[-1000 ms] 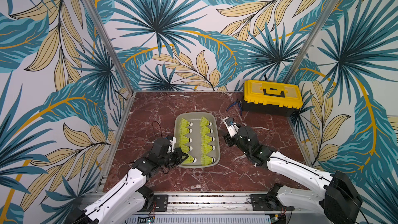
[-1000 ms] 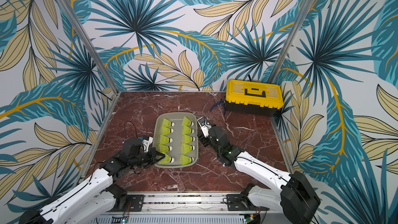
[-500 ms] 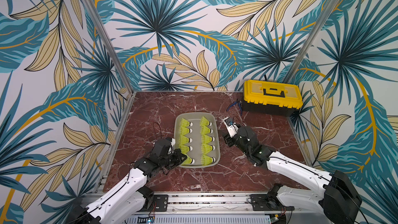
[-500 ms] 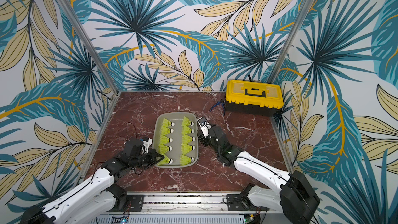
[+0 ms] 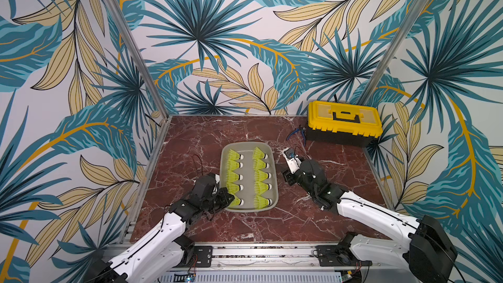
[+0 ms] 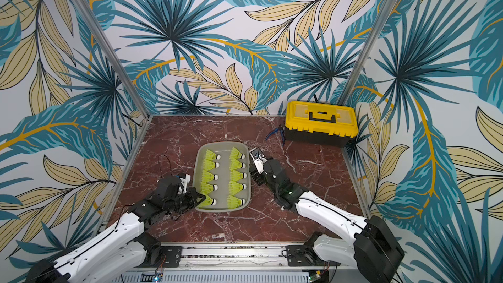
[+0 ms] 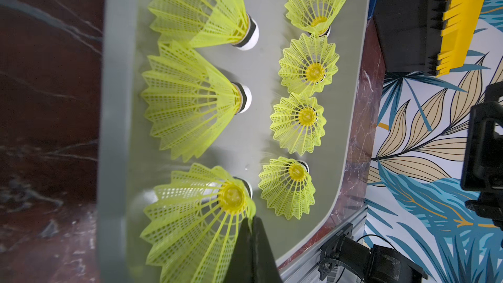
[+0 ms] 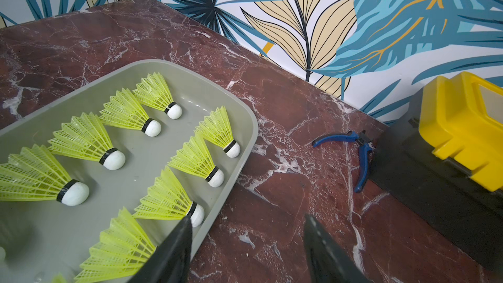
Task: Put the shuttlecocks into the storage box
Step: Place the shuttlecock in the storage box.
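- Shuttlecocks (image 5: 260, 176) lie in two rows of five inside the storage box (image 5: 246, 144).
- Left gripper (image 7: 250, 231) is pinched tight on the skirt of the near-left shuttlecock (image 7: 190, 213).
- Right gripper (image 8: 246, 221) hangs empty, jaws apart, beside the box's right rim.

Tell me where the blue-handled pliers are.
In a top view the blue-handled pliers lie on the marble table, at its far end on the right side, right beside the yellow-lidded toolbox's left end.

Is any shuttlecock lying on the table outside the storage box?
No: in a top view all ten shuttlecocks are inside the storage box, in two rows of five, and none is on the table.
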`<state>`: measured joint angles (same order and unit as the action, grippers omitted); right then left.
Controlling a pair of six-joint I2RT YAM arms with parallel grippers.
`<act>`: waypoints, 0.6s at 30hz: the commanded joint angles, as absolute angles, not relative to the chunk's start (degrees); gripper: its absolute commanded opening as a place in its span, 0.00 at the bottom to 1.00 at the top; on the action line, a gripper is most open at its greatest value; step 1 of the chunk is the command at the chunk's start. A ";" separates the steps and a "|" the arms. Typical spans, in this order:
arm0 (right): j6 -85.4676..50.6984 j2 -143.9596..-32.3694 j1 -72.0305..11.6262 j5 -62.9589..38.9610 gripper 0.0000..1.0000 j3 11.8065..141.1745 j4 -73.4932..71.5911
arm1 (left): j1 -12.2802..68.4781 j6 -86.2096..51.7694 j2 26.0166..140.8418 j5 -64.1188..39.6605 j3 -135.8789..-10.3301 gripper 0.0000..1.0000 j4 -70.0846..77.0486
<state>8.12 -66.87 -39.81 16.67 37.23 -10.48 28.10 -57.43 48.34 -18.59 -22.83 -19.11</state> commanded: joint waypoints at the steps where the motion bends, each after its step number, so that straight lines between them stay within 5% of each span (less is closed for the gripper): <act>1: 7.25 -67.49 -39.95 17.14 0.65 36.04 -10.46 | 28.38 -57.04 47.93 -16.94 -20.65 0.00 -19.88; 18: 7.15 -67.39 -39.95 18.01 0.65 35.60 -10.63 | 28.35 -57.32 47.81 -13.11 -20.92 0.00 -21.96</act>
<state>8.10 -66.89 -39.81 16.93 36.99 -10.48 28.10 -57.45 48.34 -15.11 -22.61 -20.25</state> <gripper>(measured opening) 0.649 0.042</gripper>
